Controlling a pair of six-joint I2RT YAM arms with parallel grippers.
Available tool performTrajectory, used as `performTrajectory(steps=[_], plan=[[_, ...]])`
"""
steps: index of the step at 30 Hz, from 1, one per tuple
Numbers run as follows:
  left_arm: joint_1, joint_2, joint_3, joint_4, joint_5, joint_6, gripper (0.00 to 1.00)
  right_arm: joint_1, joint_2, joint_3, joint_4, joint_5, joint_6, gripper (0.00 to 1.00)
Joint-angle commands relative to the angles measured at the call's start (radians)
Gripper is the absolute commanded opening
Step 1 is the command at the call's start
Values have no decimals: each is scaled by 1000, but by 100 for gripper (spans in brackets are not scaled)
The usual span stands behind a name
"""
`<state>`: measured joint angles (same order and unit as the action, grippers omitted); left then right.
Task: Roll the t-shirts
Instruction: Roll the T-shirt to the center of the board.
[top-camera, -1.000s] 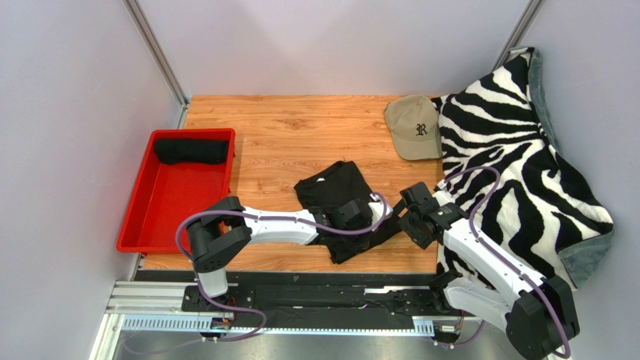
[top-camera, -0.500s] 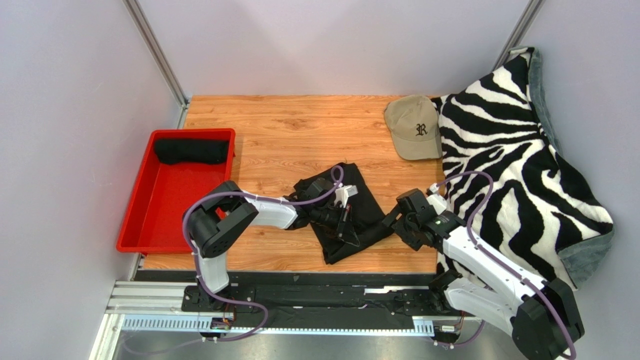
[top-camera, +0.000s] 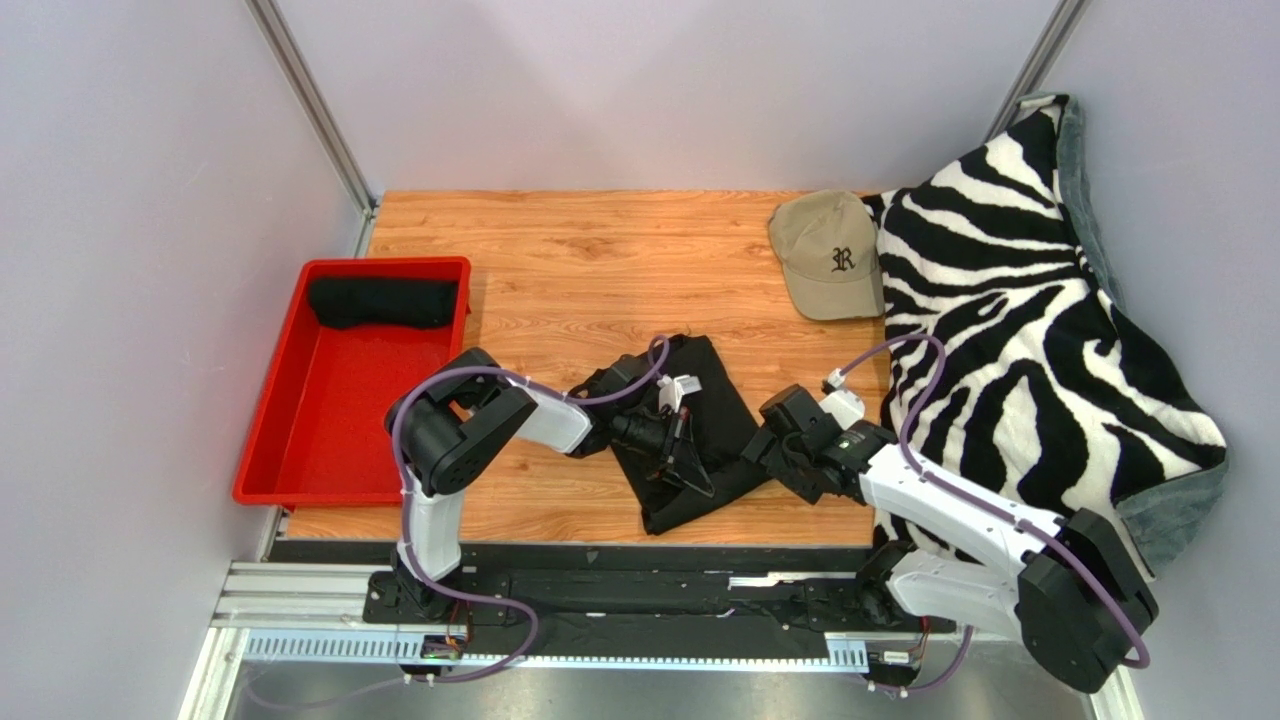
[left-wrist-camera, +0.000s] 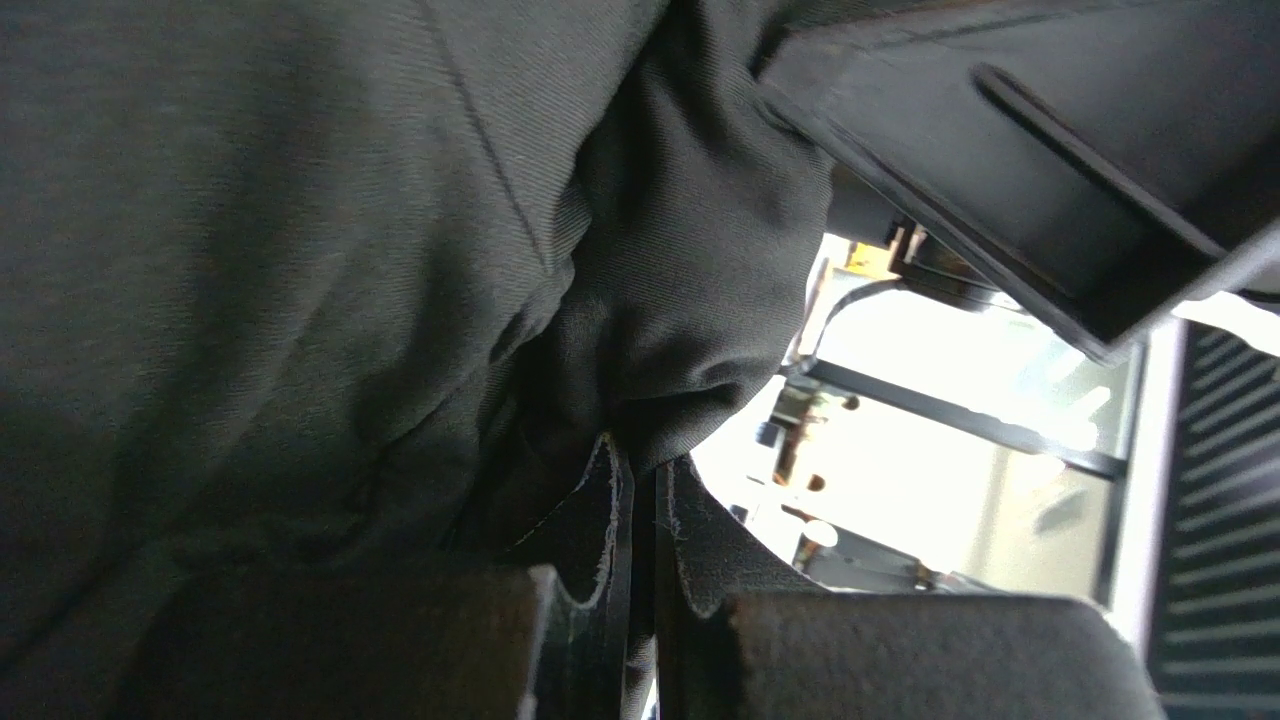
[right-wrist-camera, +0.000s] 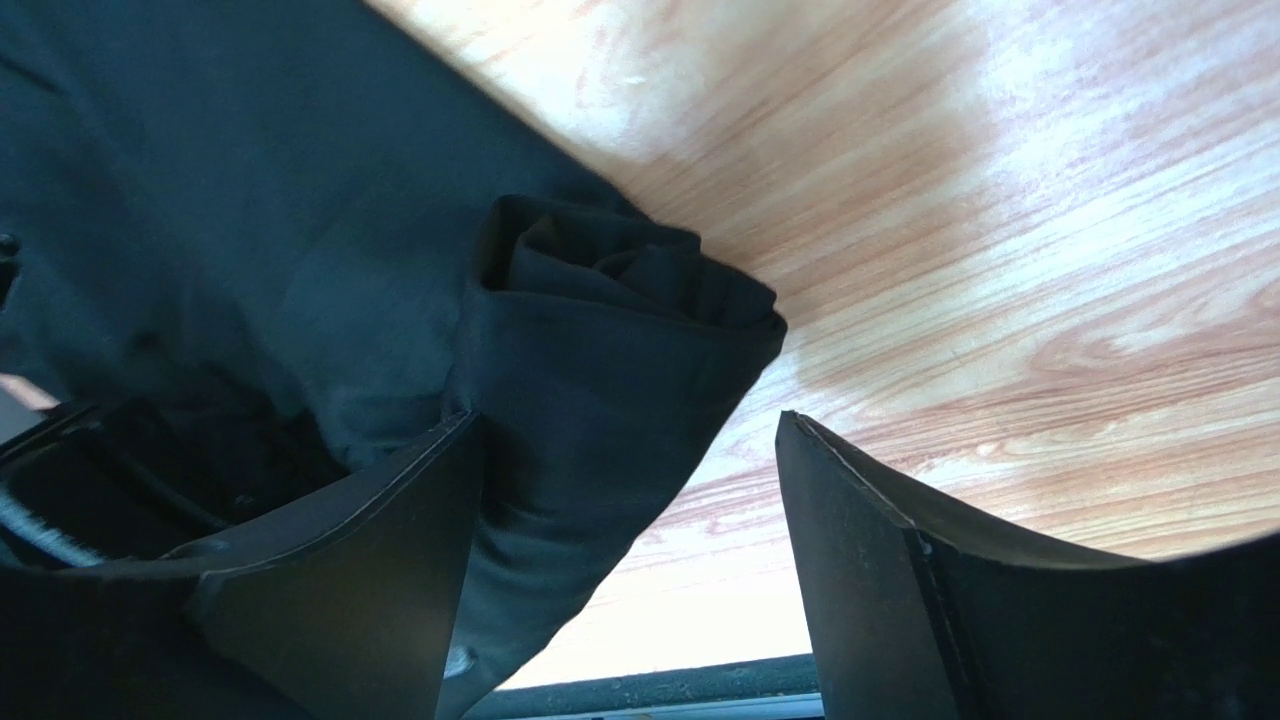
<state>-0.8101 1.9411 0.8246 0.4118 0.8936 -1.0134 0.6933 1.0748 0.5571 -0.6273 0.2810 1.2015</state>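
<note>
A black t-shirt (top-camera: 718, 393), partly rolled, lies on the wooden table (top-camera: 571, 270) near its front edge. My left gripper (top-camera: 684, 450) lies low on it, shut, with a fold of the black fabric (left-wrist-camera: 661, 315) pinched between its fingertips (left-wrist-camera: 609, 503). My right gripper (top-camera: 762, 450) stands open at the shirt's right end. In the right wrist view the rolled end (right-wrist-camera: 616, 300) sits between the two fingers (right-wrist-camera: 887, 555), nearer the left one. A second black t-shirt, rolled (top-camera: 383, 303), lies at the far end of the red bin (top-camera: 286, 450).
A tan cap (top-camera: 827, 252) sits at the back right of the table. A zebra-striped blanket (top-camera: 1037, 330) covers the right side, close behind my right arm. The red bin stands along the table's left edge.
The left gripper has turned almost on the spot, still holding the fabric. The right gripper has slid left up to the shirt's rolled end, its jaws a little narrower.
</note>
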Motion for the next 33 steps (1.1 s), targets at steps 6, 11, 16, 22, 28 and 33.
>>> performTrajectory(steps=[6, 11, 16, 22, 28, 33], plan=[[8, 38, -10, 78, 71, -74, 1, 8, 51, 37, 28, 92, 87, 66], [9, 24, -8, 70, 71, -60, 4, 8, 112, 85, -43, 107, 132, 31], [9, -5, 22, -24, 54, 22, 9, -1, 201, 167, -184, 106, 145, 0], [6, -97, 74, -249, -71, 200, 32, -28, 270, 239, -324, 90, 162, 0], [-23, -264, 82, -404, -304, 347, 53, -63, 359, 317, -425, 52, 147, 0], [-118, -418, 71, -505, -533, 465, 54, -75, 461, 430, -521, 53, 144, 0]])
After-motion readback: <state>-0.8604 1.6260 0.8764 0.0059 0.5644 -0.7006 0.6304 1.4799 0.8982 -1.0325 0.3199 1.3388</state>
